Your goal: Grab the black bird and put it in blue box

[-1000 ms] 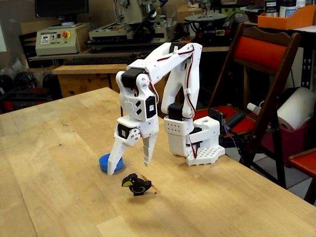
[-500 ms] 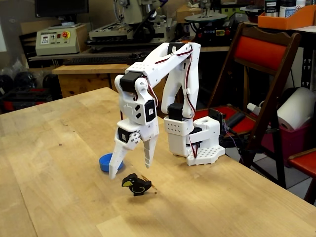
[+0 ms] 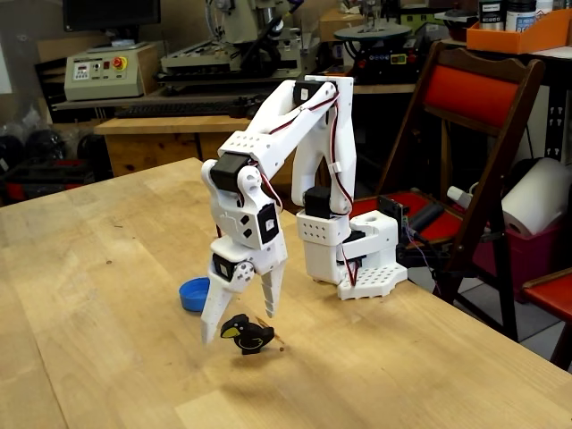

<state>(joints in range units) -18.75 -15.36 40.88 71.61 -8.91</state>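
Gripper (image 3: pixel 239 328) over bird (image 3: pixel 246 333), fixed view.
Jaws spread wide, straddling the bird on the table (image 3: pixel 107 295); blue box (image 3: pixel 194 293) sits just behind.

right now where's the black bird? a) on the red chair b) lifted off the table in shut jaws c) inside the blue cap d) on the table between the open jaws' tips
d: the black bird stands on the wooden table, the gripper open around it, the blue cap empty behind.

You had a white printed arm (image 3: pixel 295 116), black servo blocks at its joints, red and black cables along the links, perforated white base (image 3: pixel 357 259), two tapered white fingers (image 3: pixel 271 295).
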